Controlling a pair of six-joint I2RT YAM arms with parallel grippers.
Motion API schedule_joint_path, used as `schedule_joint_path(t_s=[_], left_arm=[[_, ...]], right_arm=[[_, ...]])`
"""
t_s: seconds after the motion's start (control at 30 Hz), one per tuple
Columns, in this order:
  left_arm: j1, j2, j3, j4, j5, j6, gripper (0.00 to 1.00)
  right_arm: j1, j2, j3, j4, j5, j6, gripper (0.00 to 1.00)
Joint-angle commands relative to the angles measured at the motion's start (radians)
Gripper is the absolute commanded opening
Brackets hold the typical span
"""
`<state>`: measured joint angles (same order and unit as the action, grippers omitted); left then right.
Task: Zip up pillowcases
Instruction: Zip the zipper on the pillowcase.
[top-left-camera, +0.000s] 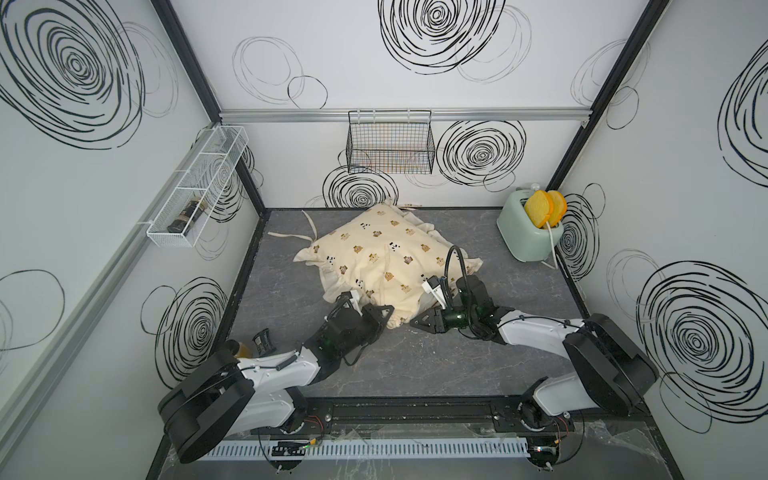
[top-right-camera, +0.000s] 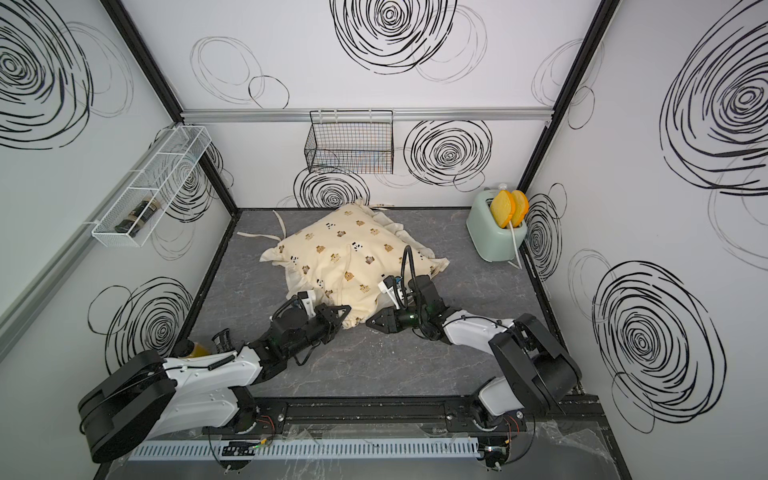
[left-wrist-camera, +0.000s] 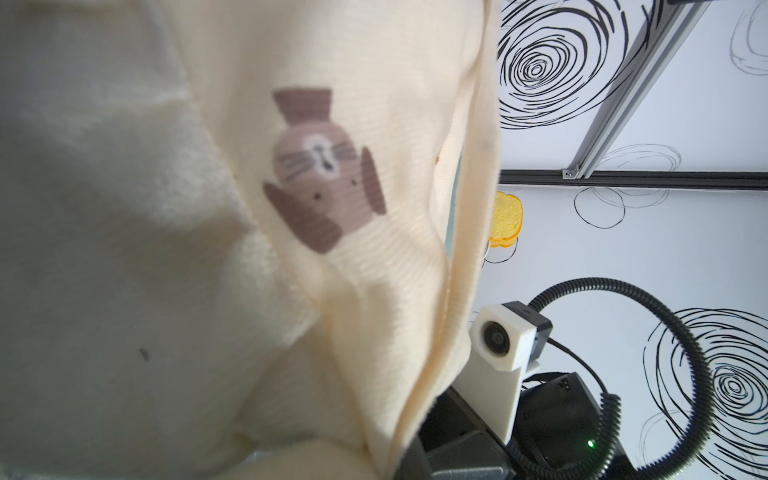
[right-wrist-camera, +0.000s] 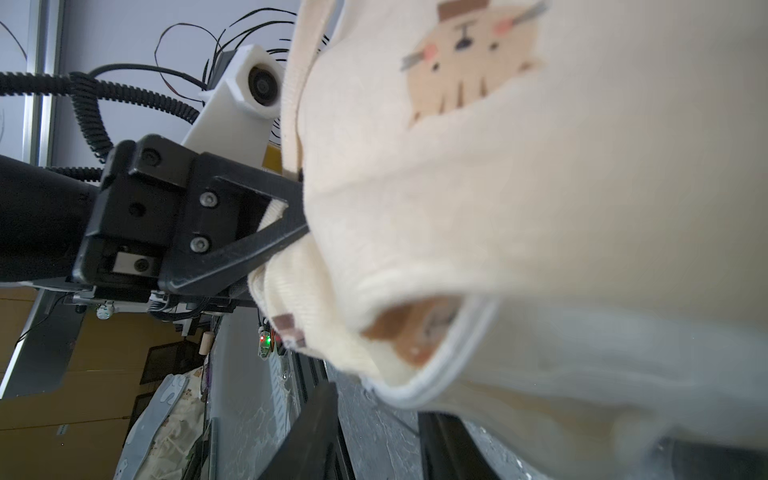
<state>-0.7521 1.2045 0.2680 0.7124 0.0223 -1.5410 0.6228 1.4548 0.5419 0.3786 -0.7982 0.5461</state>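
The cream pillowcase (top-left-camera: 386, 253) (top-right-camera: 353, 257), printed with small bears and pandas, lies plump in the middle of the grey table. Its near corner is bunched between my two grippers. My left gripper (top-left-camera: 390, 312) (top-right-camera: 348, 311) is shut on that corner's fabric; in the right wrist view its black finger (right-wrist-camera: 266, 232) runs into the cloth (right-wrist-camera: 540, 208). My right gripper (top-left-camera: 412, 322) (top-right-camera: 368, 322) points at it from the right, open, with bare table between its fingers (right-wrist-camera: 316, 432). A gaping edge with pale piping (right-wrist-camera: 436, 382) hangs just above them. Cloth (left-wrist-camera: 332, 291) hides the left jaws in the left wrist view.
A mint toaster (top-left-camera: 530, 237) with yellow bread slices stands at the back right. A black wire basket (top-left-camera: 390, 145) hangs on the back wall, a white wire shelf (top-left-camera: 195, 187) on the left wall. Tie strips (top-left-camera: 291, 237) trail back left. A small black object (top-left-camera: 262, 338) lies front left.
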Motion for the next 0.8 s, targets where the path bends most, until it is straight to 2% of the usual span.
schedule_joint_path(t_s=[0.0, 0.17, 0.47, 0.77], left_arm=[[-0.007, -0.005, 0.018, 0.059, -0.006, 0.001, 0.00], [-0.006, -0.011, 0.014, 0.058, -0.012, -0.004, 0.00], [-0.007, -0.009, 0.019, 0.060, -0.013, -0.005, 0.00], [0.002, -0.029, -0.012, 0.063, -0.003, -0.010, 0.00]], right_arm=[[-0.005, 0.014, 0.020, 0.040, -0.020, 0.018, 0.33], [-0.005, 0.023, 0.014, 0.043, -0.015, 0.019, 0.25], [-0.005, 0.017, 0.006, 0.048, 0.007, 0.020, 0.00], [-0.005, -0.032, 0.016, -0.079, 0.108, -0.017, 0.00]])
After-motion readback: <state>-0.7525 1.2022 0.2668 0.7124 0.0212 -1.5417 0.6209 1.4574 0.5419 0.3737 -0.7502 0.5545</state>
